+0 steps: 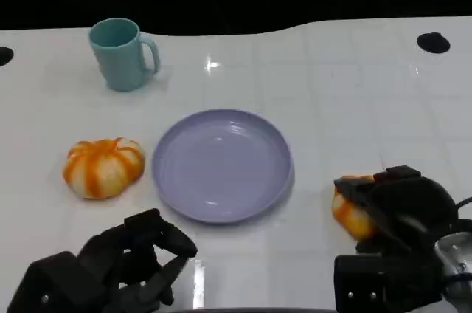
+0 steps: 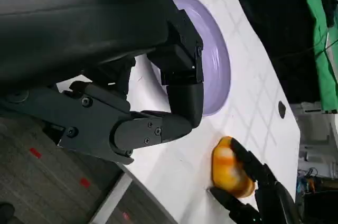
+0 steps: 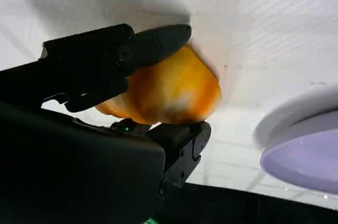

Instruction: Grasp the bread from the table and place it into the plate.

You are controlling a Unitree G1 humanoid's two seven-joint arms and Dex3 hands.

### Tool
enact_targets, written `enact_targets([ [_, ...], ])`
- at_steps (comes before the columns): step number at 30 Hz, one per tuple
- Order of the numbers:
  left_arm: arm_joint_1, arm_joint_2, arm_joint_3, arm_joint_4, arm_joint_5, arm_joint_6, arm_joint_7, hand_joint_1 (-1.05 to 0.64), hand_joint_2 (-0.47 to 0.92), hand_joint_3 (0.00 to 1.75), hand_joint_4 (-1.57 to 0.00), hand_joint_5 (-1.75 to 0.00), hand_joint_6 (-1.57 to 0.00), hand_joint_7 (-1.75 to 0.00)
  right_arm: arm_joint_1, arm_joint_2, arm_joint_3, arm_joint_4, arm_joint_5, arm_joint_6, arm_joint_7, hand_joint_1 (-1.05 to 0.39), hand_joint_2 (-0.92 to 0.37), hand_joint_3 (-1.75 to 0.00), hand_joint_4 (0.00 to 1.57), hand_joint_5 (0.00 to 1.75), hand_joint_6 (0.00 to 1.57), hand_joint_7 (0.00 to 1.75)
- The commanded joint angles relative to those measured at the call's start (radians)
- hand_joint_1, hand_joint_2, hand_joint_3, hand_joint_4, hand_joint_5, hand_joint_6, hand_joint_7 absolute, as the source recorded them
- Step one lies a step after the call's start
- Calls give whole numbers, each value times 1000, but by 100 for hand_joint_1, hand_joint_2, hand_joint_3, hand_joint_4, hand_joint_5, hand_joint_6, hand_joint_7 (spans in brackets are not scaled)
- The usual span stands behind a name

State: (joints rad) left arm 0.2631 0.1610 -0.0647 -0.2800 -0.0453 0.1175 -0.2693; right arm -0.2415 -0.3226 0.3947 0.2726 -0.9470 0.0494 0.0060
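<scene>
- Nearest the camera, the left hand [image 1: 110,269] hovers at the table's [image 1: 346,91] front edge, fingers curled in with nothing in them.
- Right hand [image 1: 394,210], at the front right, has its fingers [image 3: 132,49] closing around a bread [image 1: 350,213]; that bread sits on the table, just right of the plate [image 1: 223,165], not on it.
- Plate, lavender, lies at the centre with nothing on it.
- Second bread [image 1: 103,167], orange-striped and round, lies on the table just left of the plate, apart from both hands.
- Farthest back, a teal mug [image 1: 119,53] stands upright at the rear left, handle to the right.
</scene>
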Motion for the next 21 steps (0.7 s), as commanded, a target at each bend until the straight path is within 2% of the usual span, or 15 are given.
enact_targets([
  [1,8,6,3,-14,2,2,9,-40,89,49,-66,-175,-62,-134,-8,12,-44,88,98,-100,-183,-27,-91,-1,87,68,94,13],
  [2,8,6,3,-14,3,1,9,-40,89,49,-67,-175,-62,-134,-10,13,-47,103,112,-120,-210,-23,-91,-1,85,93,101,13],
  [3,7,6,2,-14,5,2,9,-40,89,49,-67,-175,-62,-134,-14,13,-55,124,138,-171,-256,-21,-91,0,84,106,105,13],
  [4,7,7,1,-14,6,3,9,-40,90,49,-67,-175,-62,-134,-17,12,-60,142,157,-209,-290,-13,-87,-16,90,141,117,27],
  [5,6,8,-1,-15,8,3,9,-39,90,49,-67,-175,-62,-134,-22,6,-62,159,169,-250,-325,-10,-76,-39,90,155,116,39],
  [6,6,8,-3,-17,10,6,10,-38,90,49,-67,-175,-62,-134,-26,1,-62,174,177,-280,-353,-8,-62,-70,93,164,113,62],
  [7,5,6,-4,-20,10,12,12,-38,91,49,-67,-175,-62,-134,-30,-3,-62,186,181,-300,-374,-8,-52,-90,95,169,105,90],
  [8,4,5,-6,-22,13,18,14,-38,91,49,-67,-175,-62,-135,-34,-6,-64,197,186,-320,-392,-7,-43,-106,96,173,92,127],
  [10,3,4,-9,-27,17,29,17,-38,92,48,-66,-175,-61,-135,-40,-10,-65,213,190,-345,-415,-9,-37,-119,96,174,78,164],
  [11,3,3,-10,-28,18,29,18,-38,92,48,-66,-175,-61,-135,-43,-13,-63,218,185,-354,-432,-9,-37,-121,96,174,76,169],
  [17,-1,-6,-19,-14,23,9,22,-39,92,47,-66,-175,-60,-135,-54,-23,-67,216,186,-406,-494,-9,-33,-126,98,175,79,161],
  [21,-2,-7,-22,-14,30,10,26,-41,92,47,-66,-175,-60,-135,-59,-18,-75,203,203,-425,-491,-7,-29,-128,99,175,81,157],
])
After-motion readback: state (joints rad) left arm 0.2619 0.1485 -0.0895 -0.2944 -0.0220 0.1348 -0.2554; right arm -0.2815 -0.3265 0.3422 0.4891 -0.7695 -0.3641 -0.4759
